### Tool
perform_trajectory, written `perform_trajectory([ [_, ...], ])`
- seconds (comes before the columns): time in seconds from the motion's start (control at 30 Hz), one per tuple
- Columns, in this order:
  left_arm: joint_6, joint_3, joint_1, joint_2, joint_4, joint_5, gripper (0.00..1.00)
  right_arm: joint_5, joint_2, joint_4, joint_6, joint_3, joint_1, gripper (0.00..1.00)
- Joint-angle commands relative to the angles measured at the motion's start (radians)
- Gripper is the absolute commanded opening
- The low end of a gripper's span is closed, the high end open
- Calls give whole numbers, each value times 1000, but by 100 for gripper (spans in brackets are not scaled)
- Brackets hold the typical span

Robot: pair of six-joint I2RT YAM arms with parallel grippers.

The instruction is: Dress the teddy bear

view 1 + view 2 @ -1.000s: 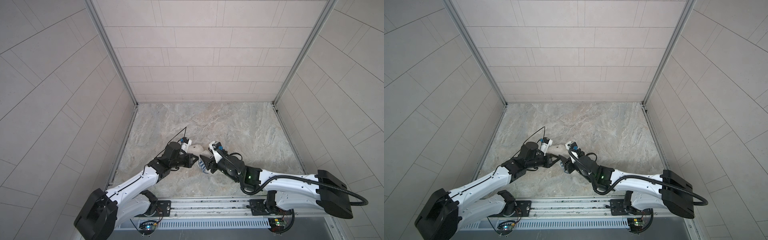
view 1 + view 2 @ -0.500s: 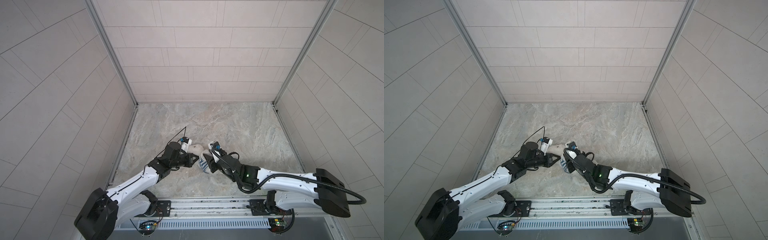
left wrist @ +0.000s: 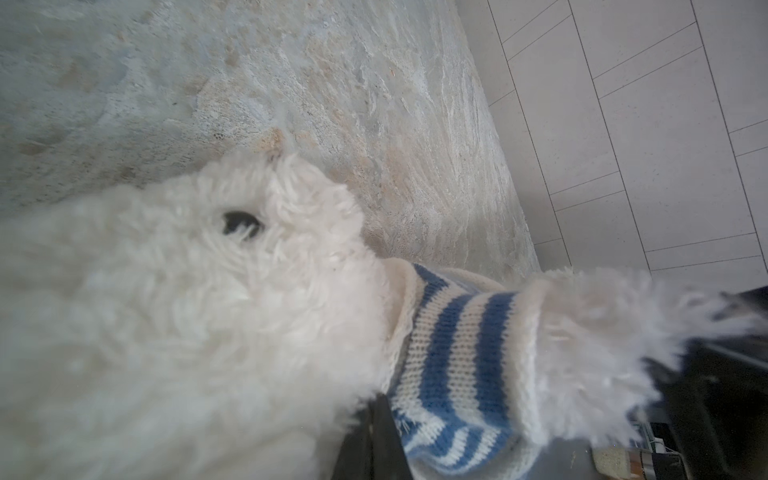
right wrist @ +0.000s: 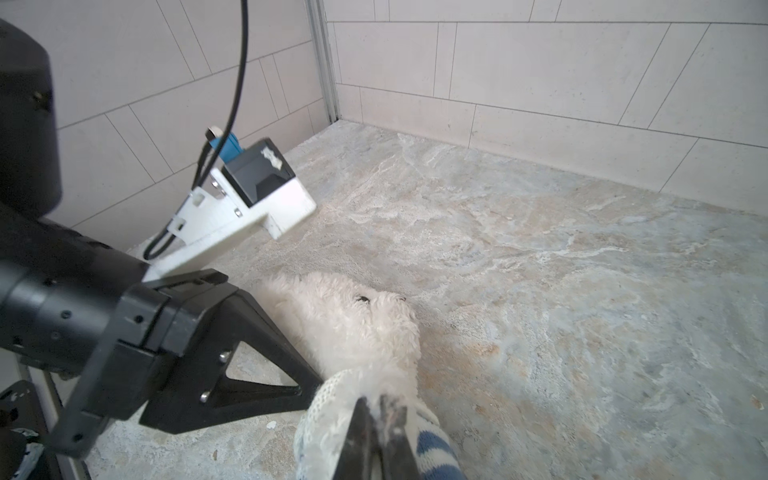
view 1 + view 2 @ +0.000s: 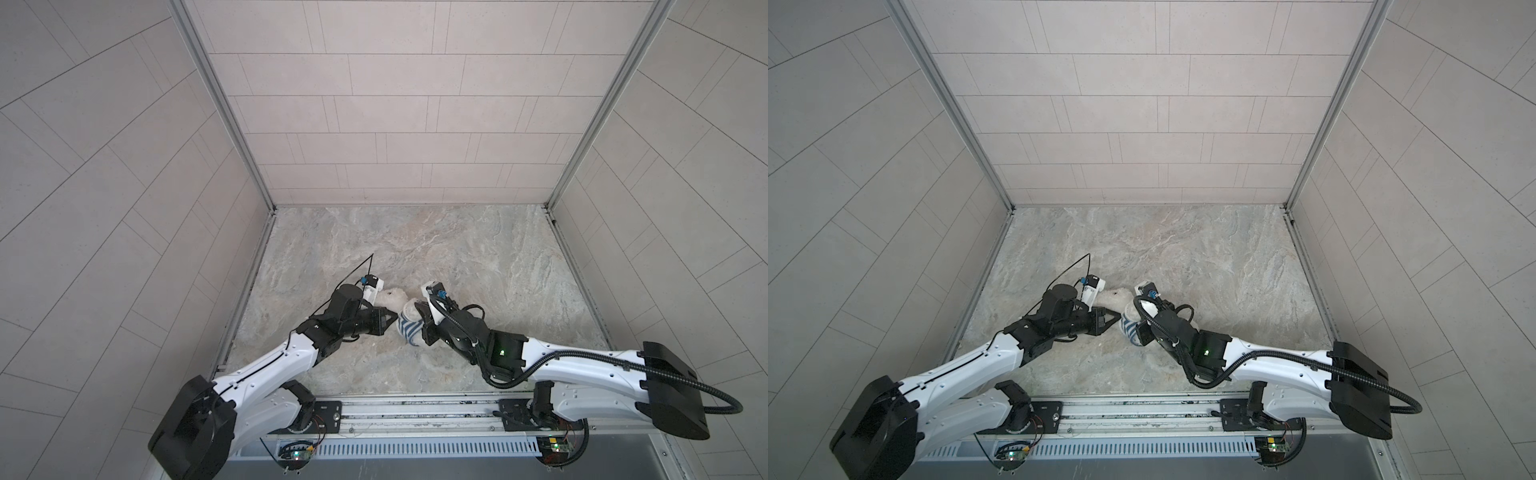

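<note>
Starting nearest, we find the teddy bear (image 5: 390,298) lying on the counter (image 5: 478,266) with its body toward us, and that body wears the striped shirt (image 5: 406,333). On the left of the bear's body the left end effector (image 4: 312,390) is closed. Its tip is against the shirt's cream edge, which it seems to pinch. On the right of the bear's body the right end effector (image 4: 380,409) is closed too, apparently on white fluff where a limb (image 3: 590,332) pokes out of a cream cuff. Whether knit is caught with it we cannot tell. Just beyond, the collar sits round the bear's neck, and farther off the head (image 3: 187,291) rests on the counter, free of the knit. We judge the dressing well along: head through, torso covered, at least one limb out. What seems left is seating that limb fully, checking the bear's other arm, which is hidden from us, and drawing the hem down over the belly.
</note>
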Motion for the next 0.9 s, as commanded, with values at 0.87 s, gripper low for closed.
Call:
perform_trajectory([
  [0.87,85,71,-67,-138,-58,-10,29,-19,-38,194,18,-42,0,0],
])
